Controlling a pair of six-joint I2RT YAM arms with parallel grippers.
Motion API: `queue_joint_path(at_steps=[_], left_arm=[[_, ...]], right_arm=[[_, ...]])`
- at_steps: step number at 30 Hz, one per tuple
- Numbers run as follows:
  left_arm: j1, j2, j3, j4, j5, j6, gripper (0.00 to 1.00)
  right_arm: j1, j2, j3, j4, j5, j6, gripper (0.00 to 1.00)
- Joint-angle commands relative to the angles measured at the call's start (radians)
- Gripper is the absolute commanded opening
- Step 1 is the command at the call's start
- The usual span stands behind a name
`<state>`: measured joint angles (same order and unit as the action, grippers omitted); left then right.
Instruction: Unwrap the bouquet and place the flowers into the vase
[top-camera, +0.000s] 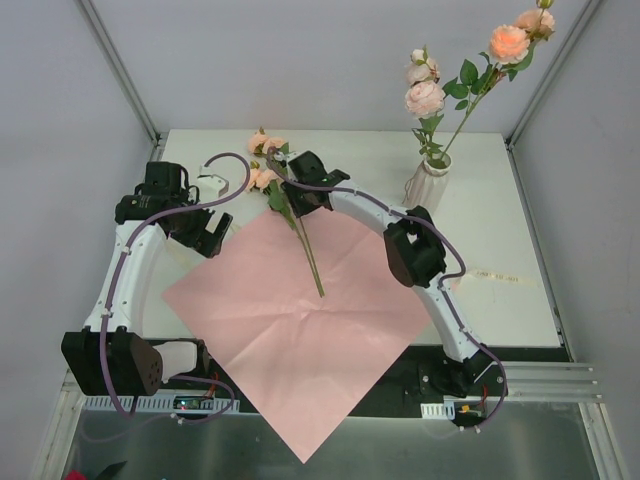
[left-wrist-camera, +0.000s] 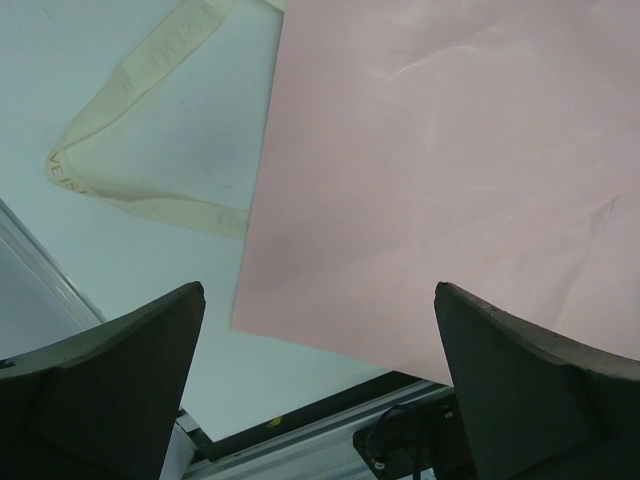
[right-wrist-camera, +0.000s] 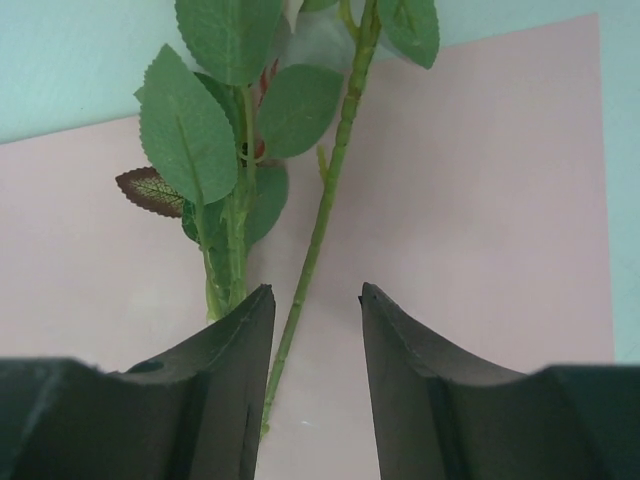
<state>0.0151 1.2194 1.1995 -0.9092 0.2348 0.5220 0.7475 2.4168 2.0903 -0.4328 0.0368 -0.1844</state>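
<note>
Right gripper (right-wrist-camera: 316, 290) astride one stem on the paper

Two flowers (top-camera: 303, 240) lie on the pink paper (top-camera: 300, 350), stems running 11 to 5 o'clock. The right jaws stand part-open, not pinching. The one vase (top-camera: 428, 180), at 2 o'clock, seems to hold two stems. The left gripper (left-wrist-camera: 320, 290) hangs wide open, farther off.

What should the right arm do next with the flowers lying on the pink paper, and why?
Probably close the right jaws on the thin stem. They stand apart over the paper with that stem running between them, while the leafier stem lies just outside them. A firm hold should let the arm lift one flower toward the vase.
</note>
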Motion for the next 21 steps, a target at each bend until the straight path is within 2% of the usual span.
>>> queue_joint_path(at_steps=[1,16,19,21], left_arm=[[0.008,-0.018,-0.005,0.003,0.032,0.021,0.99],[0.009,-0.081,-0.041,0.003,0.043,0.032,0.99],[0.009,-0.09,-0.043,0.003,0.043,0.036,0.99],[0.009,-0.095,-0.046,0.003,0.046,0.038,0.99]], right_arm=[[-0.007,0.013,0.071,-0.047,-0.009,0.042,0.42],[0.021,0.051,0.088,-0.139,0.044,0.082,0.39],[0.033,0.051,0.085,-0.152,0.072,0.08,0.33],[0.038,0.045,0.073,-0.152,0.087,0.083,0.25]])
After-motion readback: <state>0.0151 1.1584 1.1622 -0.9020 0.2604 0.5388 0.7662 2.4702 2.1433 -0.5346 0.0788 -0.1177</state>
